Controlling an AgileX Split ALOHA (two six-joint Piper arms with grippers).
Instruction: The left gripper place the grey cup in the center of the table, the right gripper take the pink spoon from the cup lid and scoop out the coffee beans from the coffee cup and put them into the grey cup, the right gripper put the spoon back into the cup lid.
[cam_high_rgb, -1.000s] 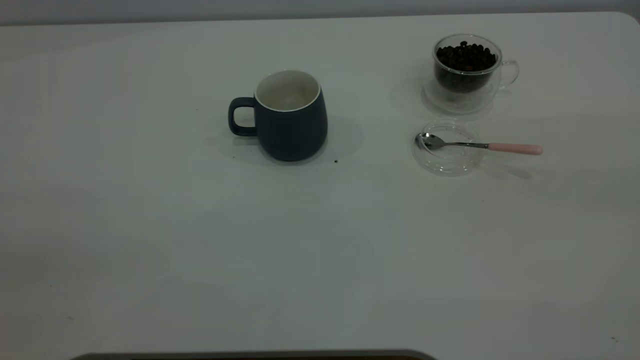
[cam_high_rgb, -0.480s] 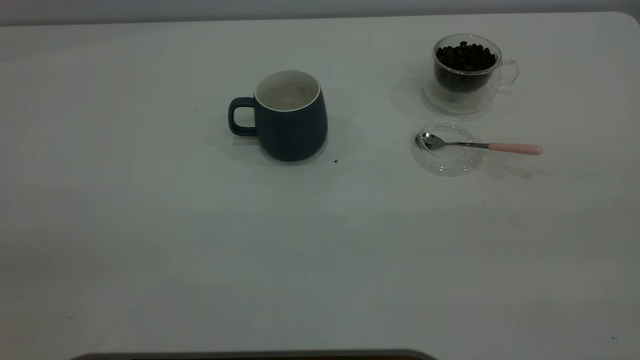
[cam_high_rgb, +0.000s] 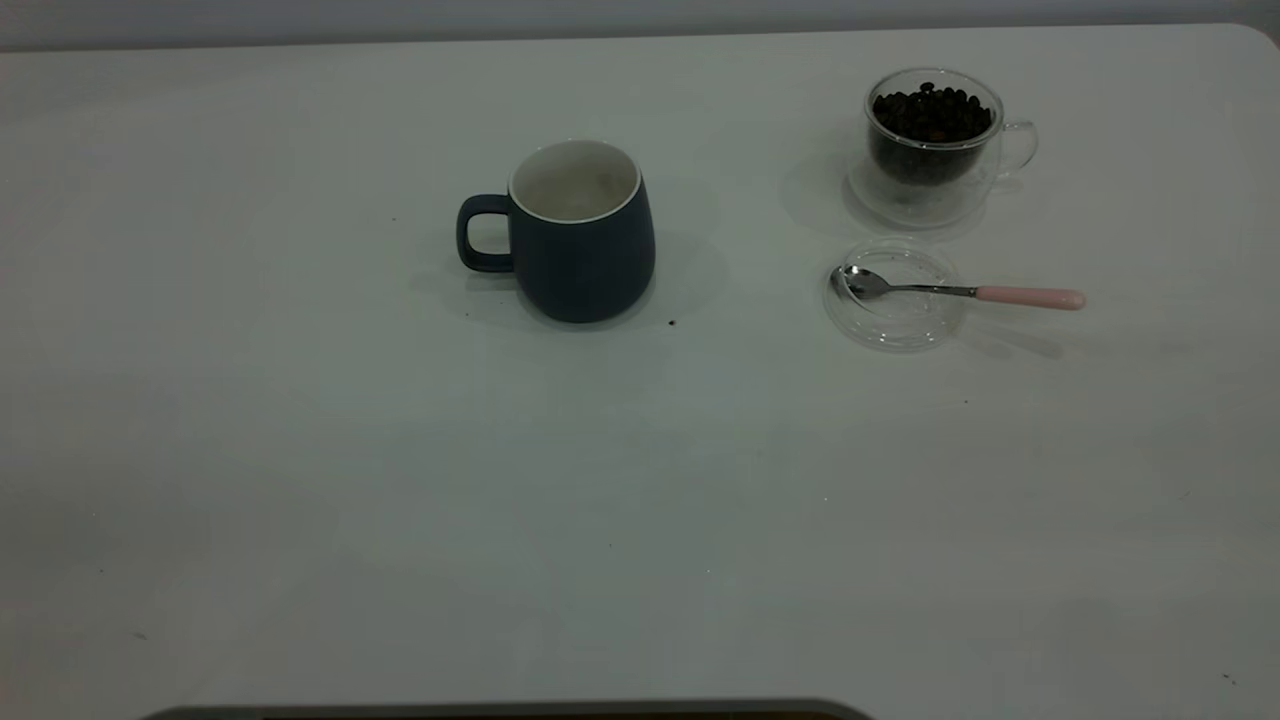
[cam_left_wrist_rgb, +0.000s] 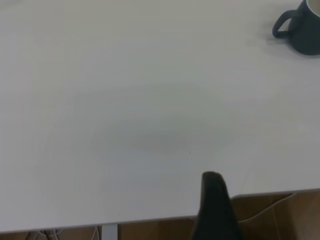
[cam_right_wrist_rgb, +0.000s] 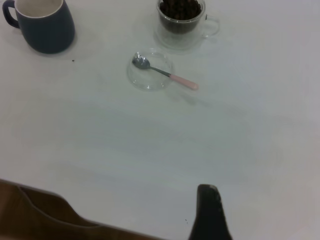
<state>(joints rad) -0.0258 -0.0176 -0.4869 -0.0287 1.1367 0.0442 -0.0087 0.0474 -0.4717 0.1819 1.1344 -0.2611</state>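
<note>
The grey cup (cam_high_rgb: 582, 235) stands upright near the table's middle, handle to the left, and looks empty inside. It also shows in the left wrist view (cam_left_wrist_rgb: 301, 27) and the right wrist view (cam_right_wrist_rgb: 42, 25). The coffee cup (cam_high_rgb: 932, 140), full of coffee beans (cam_high_rgb: 932, 112), stands at the back right. In front of it lies the cup lid (cam_high_rgb: 893, 297) with the pink spoon (cam_high_rgb: 1030, 297) across it, bowl in the lid, handle pointing right. The left gripper (cam_left_wrist_rgb: 212, 181) hangs over the table's near edge, far from the grey cup. The right gripper (cam_right_wrist_rgb: 208, 192) is near the front edge, well short of the spoon (cam_right_wrist_rgb: 183, 82).
The white table (cam_high_rgb: 400, 480) stretches bare across the left and front. A few dark specks lie on it, one beside the grey cup (cam_high_rgb: 671, 323). A brown surface (cam_left_wrist_rgb: 280, 215) shows below the table's edge.
No object has moved. A faint shadow on the table's right side, near the spoon, has faded away.
</note>
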